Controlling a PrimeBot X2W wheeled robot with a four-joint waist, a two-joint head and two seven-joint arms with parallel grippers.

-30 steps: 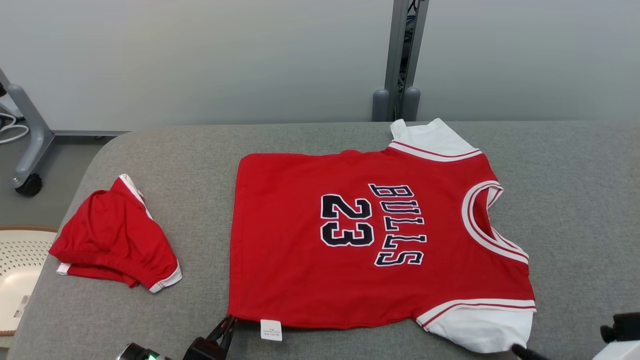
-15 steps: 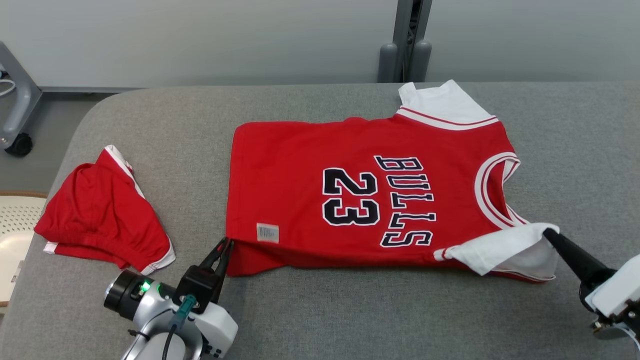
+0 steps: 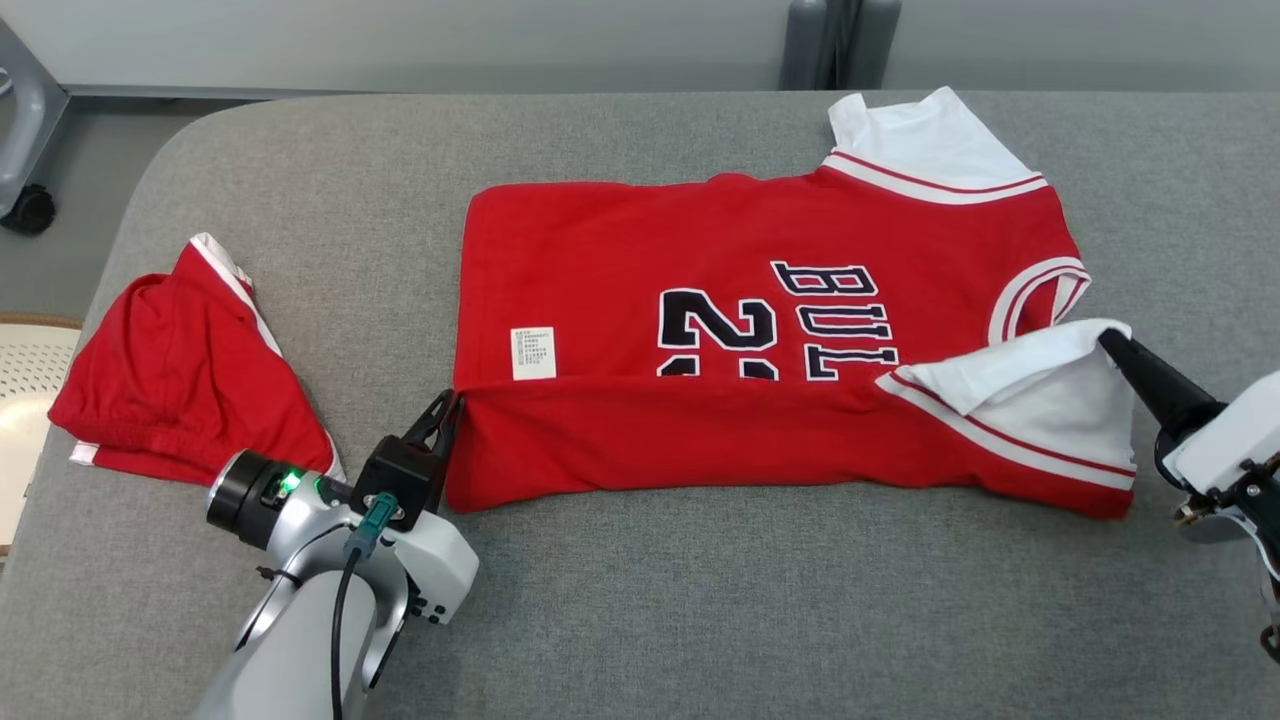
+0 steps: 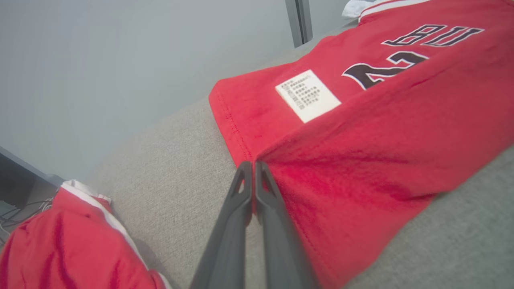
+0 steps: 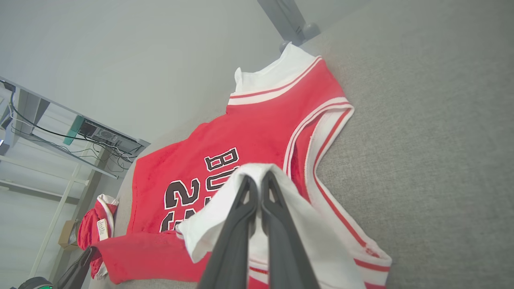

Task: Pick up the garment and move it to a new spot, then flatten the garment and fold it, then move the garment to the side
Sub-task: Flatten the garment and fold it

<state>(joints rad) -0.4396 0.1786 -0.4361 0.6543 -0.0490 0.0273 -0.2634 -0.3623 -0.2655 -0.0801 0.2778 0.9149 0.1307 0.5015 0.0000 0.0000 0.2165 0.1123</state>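
At the far left edge of the head view, part of a pale perforated basket (image 3: 30, 420) sits beside the grey worktop (image 3: 700, 600). On the left part of the worktop lies a bunched pair of red shorts (image 3: 180, 380) with white trim, apart from the shirt. Just right of them, the left end effector (image 3: 448, 402) has its two dark fingers pressed together on the near left corner of the red jersey (image 3: 620, 250), pinching the hem there. The left wrist view shows the cloth caught between the tips, the fingers flat against each other.

The jersey lies across the middle of the worktop, hem to the left and neck to the right, printed side up. Its near long edge is raised and turned over toward the far side, so a red band covers the lower halves of the "23" and the lettering. A white care label (image 3: 533, 352) sticks out from the turned edge and rests on the jersey's front close to the left corner. The far white sleeve (image 3: 920, 130) lies flat near the back edge of the worktop, in front of a grey post (image 3: 840, 30).

At the right, the near white sleeve (image 3: 1020, 385) is lifted and folded back beside the neck opening. The right end effector (image 3: 1108, 340) pinches its tip, fingers pressed tight together, as the right wrist view shows.
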